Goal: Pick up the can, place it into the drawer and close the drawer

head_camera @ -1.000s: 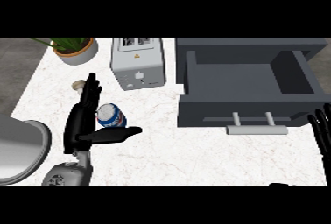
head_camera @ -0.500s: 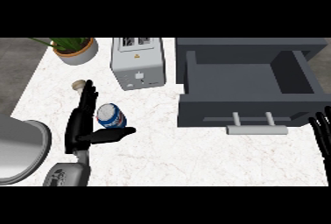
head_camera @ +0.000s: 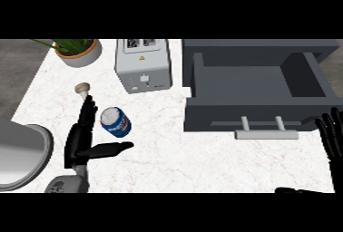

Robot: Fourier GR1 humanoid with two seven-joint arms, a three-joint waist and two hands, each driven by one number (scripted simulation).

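Far to the lower left of the silver two-slot toaster [head_camera: 143, 65], a grey rounded vessel [head_camera: 17, 154] is cut off at the edge of the white marbled counter top [head_camera: 201, 158]. Up and to the left of the toaster stands a green plant in a light grey pot [head_camera: 79, 52] with an orange rim. Left of the toaster's lower left corner sits a small beige mushroom-shaped knob [head_camera: 83, 87].

My left hand [head_camera: 78, 147] lies below and to the left of the toaster. Its fingers [head_camera: 85, 115] are straight, with their tips near the beige knob. Its thumb [head_camera: 110, 148] is spread out sideways to the right, so the hand is splayed and clamped on nothing. The blue and white cylindrical can [head_camera: 115, 121] is straight below the toaster's left half. It sits in the angle between my fingers and thumb, just beside the fingers. I cannot tell whether it touches them. It is on the counter, outside the drawer.

To the right of the toaster, the dark grey box-shaped drawer [head_camera: 258, 90] is pulled out, its pale grey bar handle [head_camera: 266, 133] at its near side. Far to the toaster's lower right, at the view's edge, my right hand [head_camera: 331, 133] rests with its fingers straight, apart and pointing up, holding nothing.
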